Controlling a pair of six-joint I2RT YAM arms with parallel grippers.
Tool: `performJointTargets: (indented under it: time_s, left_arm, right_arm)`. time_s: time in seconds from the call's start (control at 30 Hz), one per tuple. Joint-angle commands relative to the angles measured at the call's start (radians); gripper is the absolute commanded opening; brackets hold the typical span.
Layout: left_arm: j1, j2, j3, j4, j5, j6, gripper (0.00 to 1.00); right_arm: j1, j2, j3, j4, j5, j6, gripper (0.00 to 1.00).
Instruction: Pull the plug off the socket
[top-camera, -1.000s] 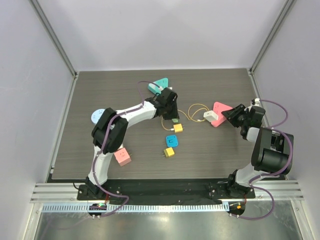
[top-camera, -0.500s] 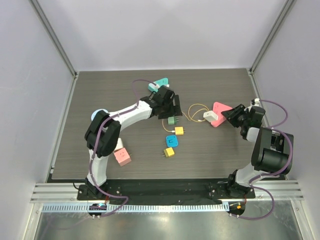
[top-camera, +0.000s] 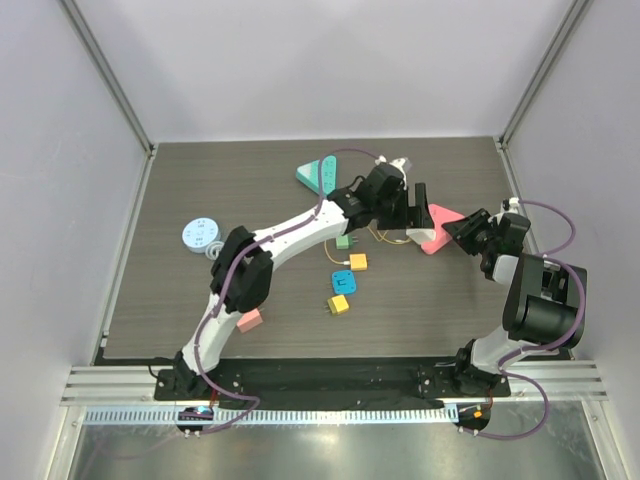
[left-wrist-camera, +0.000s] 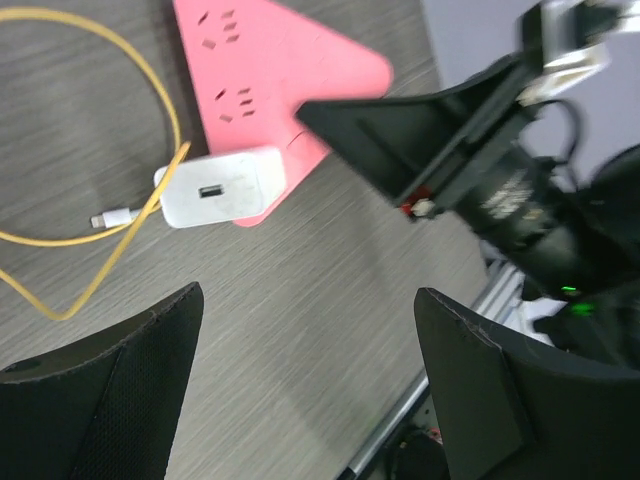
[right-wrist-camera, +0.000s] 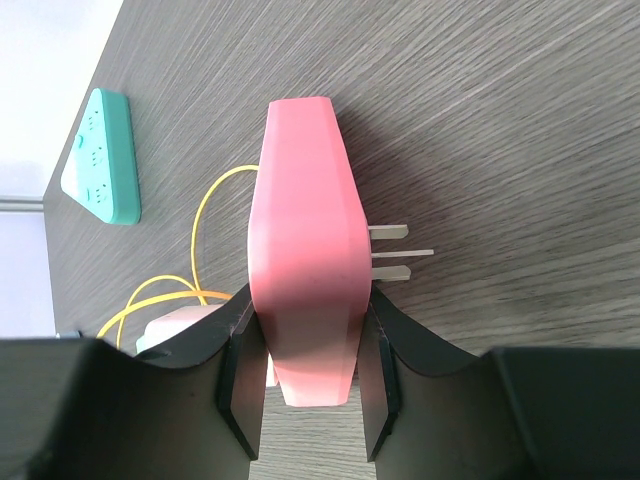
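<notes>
Having swung over from mid-bench and spread apart, the left gripper is nearing the plug, still seated in the socket right of centre; the right gripper is clamping the socket.

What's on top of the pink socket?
A white charger sits plugged into the pink socket, with a yellow cable lying loose beside it. The charger's prongs are hidden inside the socket.
</notes>
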Motion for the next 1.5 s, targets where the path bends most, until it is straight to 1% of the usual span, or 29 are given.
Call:
performJointTargets:
  time_s: [0.0, 0.1, 0.2, 0.3, 0.37, 0.43, 0.53, 0.67, 0.73, 0.8, 0.9, 1.07, 1.3, 1.4, 1.43, 1.47]
  left_arm:
    - [0.001, 0.058, 0.024, -0.019, 0.001, -0.018, 0.86]
    - [-0.015, 0.089, 0.028, 0.019, -0.005, -0.023, 0.86]
    - [-0.027, 0.109, 0.022, 0.018, -0.059, -0.034, 0.86]
    - [-0.027, 0.139, 0.033, 0.025, -0.086, -0.046, 0.87]
    - [-0.026, 0.156, 0.035, 0.030, -0.094, -0.058, 0.88]
    - [-0.026, 0.164, 0.035, 0.053, -0.088, -0.073, 0.89]
    - [-0.026, 0.182, 0.054, 0.074, -0.086, -0.078, 0.89]
    - [-0.023, 0.215, 0.091, 0.073, -0.079, -0.090, 0.90]
    - [-0.023, 0.235, 0.123, 0.071, -0.080, -0.087, 0.90]
    - [-0.021, 0.250, 0.143, 0.076, -0.083, -0.087, 0.90]
    - [-0.018, 0.267, 0.160, 0.093, -0.083, -0.096, 0.89]
    - [-0.013, 0.294, 0.192, 0.106, -0.056, -0.121, 0.83]
    - [-0.013, 0.298, 0.159, 0.137, -0.028, -0.152, 0.75]
    - [-0.013, 0.298, 0.162, 0.145, -0.025, -0.150, 0.70]
    - [-0.013, 0.298, 0.163, 0.146, -0.022, -0.152, 0.62]
    - [-0.013, 0.299, 0.166, 0.152, -0.022, -0.152, 0.56]
  right_arm:
    - [0.000, -0.021, -0.005, -0.005, 0.003, -0.021, 0.01]
    - [0.000, -0.020, -0.004, 0.005, 0.001, -0.013, 0.01]
    - [0.000, -0.032, -0.001, -0.015, 0.010, -0.025, 0.01]
    - [0.000, -0.028, -0.008, 0.008, 0.006, -0.011, 0.01]
    - [0.000, -0.020, 0.002, -0.008, -0.006, -0.016, 0.01]
    - [0.000, -0.020, -0.011, 0.015, 0.001, -0.010, 0.01]
    - [0.000, -0.012, -0.002, 0.005, -0.015, -0.010, 0.01]
    - [0.000, -0.025, -0.014, 0.006, 0.008, -0.013, 0.01]
    - [0.000, -0.017, -0.004, 0.005, -0.006, -0.010, 0.01]
    - [0.000, -0.021, -0.001, 0.005, -0.019, -0.010, 0.01]
    - [0.000, -0.047, -0.007, -0.012, 0.006, -0.027, 0.01]
    - [0.000, -0.037, 0.001, -0.012, 0.003, -0.025, 0.01]
    - [0.000, -0.032, -0.001, -0.003, -0.003, -0.016, 0.01]
    - [0.000, -0.032, -0.002, -0.002, -0.005, -0.016, 0.01]
    - [0.000, -0.032, -0.002, -0.003, -0.003, -0.018, 0.01]
    - [0.000, -0.031, -0.002, -0.003, -0.002, -0.018, 0.01]
